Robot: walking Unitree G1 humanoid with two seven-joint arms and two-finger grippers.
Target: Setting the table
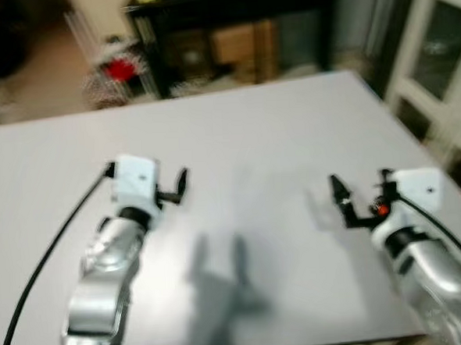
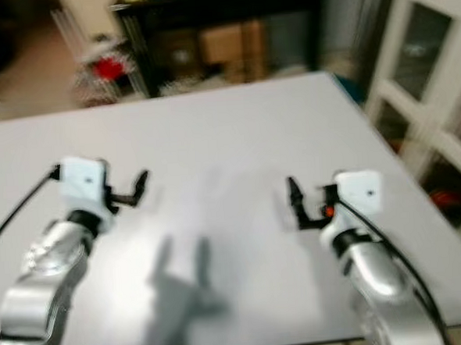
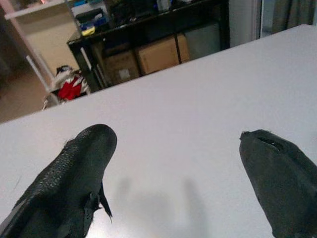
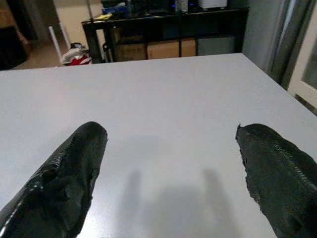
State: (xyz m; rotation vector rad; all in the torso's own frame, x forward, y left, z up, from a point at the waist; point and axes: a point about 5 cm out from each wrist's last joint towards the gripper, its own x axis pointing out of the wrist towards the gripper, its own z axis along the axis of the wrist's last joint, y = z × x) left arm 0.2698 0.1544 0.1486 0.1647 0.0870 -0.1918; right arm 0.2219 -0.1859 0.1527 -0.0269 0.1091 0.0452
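Tabletop (image 1: 244,132), pale grey-white w/ a matte finish, is seen stretching from the near edge out to the far edge, its far right corner lying close to a white glass-door cabinet (image 1: 443,58). Both silver arms are held above the near half of the tabletop. L gripper (image 1: 178,187) is positioned over the near left part, and its black fingers (image 3: 74,173) are seen spread wide apart in the left wrist view, nothing gripped between them. R gripper (image 1: 361,192) is positioned over the near right part, not far from the right edge; its fingers (image 4: 64,178) are likewise spread wide in the right wrist view, nothing between them. An orange-red spot is seen at the base of the R gripper. A black cable (image 1: 48,262) is run from the white L wrist housing back toward the near left corner. Dark shadows (image 1: 221,282) of the grippers are cast on the surface between the two arms, toward the near edge. Beyond the far edge a black shelf unit (image 1: 230,32) w/ cardboard boxes (image 3: 158,52) is seen, and to its left something red and white (image 1: 118,70), too blurred to be identified. Head views are blurred.
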